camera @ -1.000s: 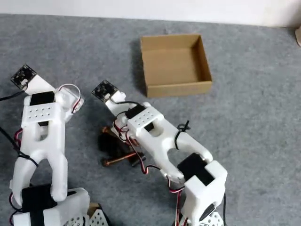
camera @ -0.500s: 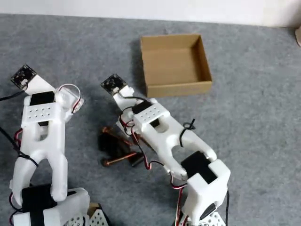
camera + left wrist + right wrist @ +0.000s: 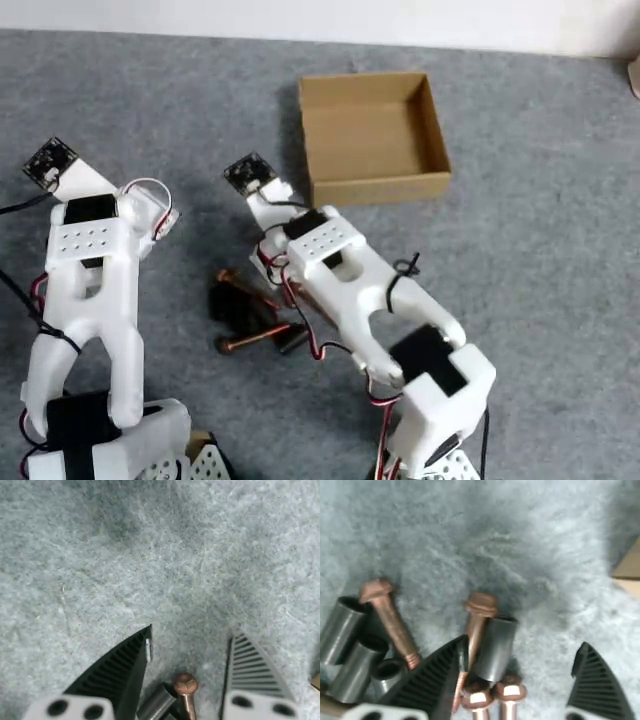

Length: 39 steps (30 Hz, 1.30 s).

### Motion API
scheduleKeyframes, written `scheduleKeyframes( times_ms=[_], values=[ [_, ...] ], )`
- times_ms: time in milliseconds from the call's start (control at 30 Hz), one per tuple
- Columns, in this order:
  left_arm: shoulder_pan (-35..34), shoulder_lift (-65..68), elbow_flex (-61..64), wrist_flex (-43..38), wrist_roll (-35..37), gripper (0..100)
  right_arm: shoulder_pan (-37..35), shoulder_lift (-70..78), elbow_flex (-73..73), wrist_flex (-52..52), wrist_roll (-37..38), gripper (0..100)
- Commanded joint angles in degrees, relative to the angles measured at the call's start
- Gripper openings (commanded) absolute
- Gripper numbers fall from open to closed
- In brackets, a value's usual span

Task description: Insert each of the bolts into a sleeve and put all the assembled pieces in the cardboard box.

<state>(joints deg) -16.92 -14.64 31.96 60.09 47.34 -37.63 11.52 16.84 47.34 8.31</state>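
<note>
High view showed the cardboard box [image 3: 380, 188] standing empty beyond the heap of bolts and sleeves [image 3: 250, 315], which lay loose on the grey carpet [image 3: 520, 300], nothing yet assembled. The right gripper [image 3: 522, 645] hung spread wide over a dark sleeve [image 3: 496, 647] touching a copper bolt [image 3: 476, 617], seemingly lined up for a pick. The left gripper [image 3: 191, 630] was likewise spread, with a bolt head [image 3: 185, 684] and a sleeve end [image 3: 156, 705] just beneath it, apparently waiting to take its part.

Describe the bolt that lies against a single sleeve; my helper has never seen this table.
Near the open brown cardboard box on the grey felt table, a heap of parts lies below the right arm's black pincer. The copper flanged bolt lies alongside one dark metal sleeve, apart from the other sleeves.
</note>
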Motion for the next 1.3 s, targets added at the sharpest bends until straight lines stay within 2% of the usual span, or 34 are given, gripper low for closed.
scheduleKeyframes(
  times_ms=[0, 367, 633, 1267],
  values=[
    [-0.57, -0.84, -3.03, 0.0, 0.18, 24, 1.63, -4.62, -1.19, 0.4, -0.62, 31.0],
    [-0.57, -0.66, -2.95, 0.0, 0.18, 24, 2.51, -4.0, 0.04, -1.27, -0.7, 31.0],
    [-0.57, -0.66, -2.95, 0.0, 0.18, 24, 0.13, 4.09, 0.92, -1.27, -0.7, 31.0],
    [-0.48, -0.66, -2.86, 0.0, 0.18, 24, -0.57, 14.29, -9.89, -0.84, -0.26, 30.9]
  ],
)
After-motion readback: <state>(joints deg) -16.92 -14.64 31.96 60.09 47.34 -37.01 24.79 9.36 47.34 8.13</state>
